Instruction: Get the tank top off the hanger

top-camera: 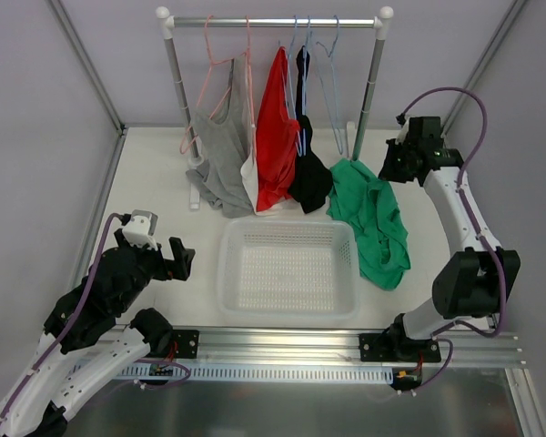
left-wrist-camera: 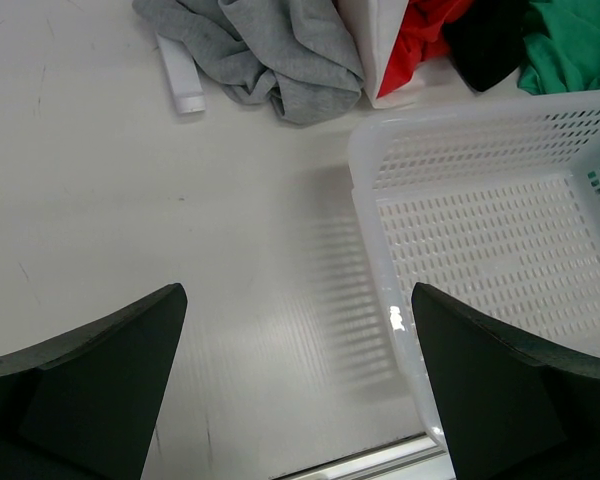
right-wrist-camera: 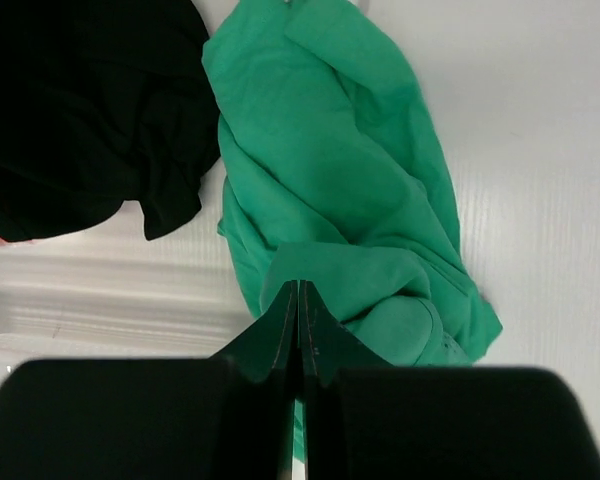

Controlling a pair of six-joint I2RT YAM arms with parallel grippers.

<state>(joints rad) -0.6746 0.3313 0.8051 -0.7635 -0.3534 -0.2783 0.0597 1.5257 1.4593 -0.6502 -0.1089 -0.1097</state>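
Observation:
The emerald-green tank top (top-camera: 375, 218) lies crumpled on the table, right of the basket and off any hanger. It fills the middle of the right wrist view (right-wrist-camera: 350, 170). The light-blue wire hanger (top-camera: 330, 100) hangs bare at the right end of the rack rail. My right gripper (top-camera: 385, 169) is shut and empty, held above the tank top's far end; its fingertips (right-wrist-camera: 298, 292) are pressed together. My left gripper (top-camera: 180, 259) is open and empty, raised over the table left of the basket, and it also shows in the left wrist view (left-wrist-camera: 298, 300).
A white perforated basket (top-camera: 229, 273) stands at the near middle; its rim (left-wrist-camera: 365, 170) is beside my left gripper's right finger. The rack (top-camera: 273, 21) at the back carries a grey top (top-camera: 220, 155), a red top (top-camera: 275, 127), a black garment (top-camera: 309, 177) and pink hangers (top-camera: 209, 82).

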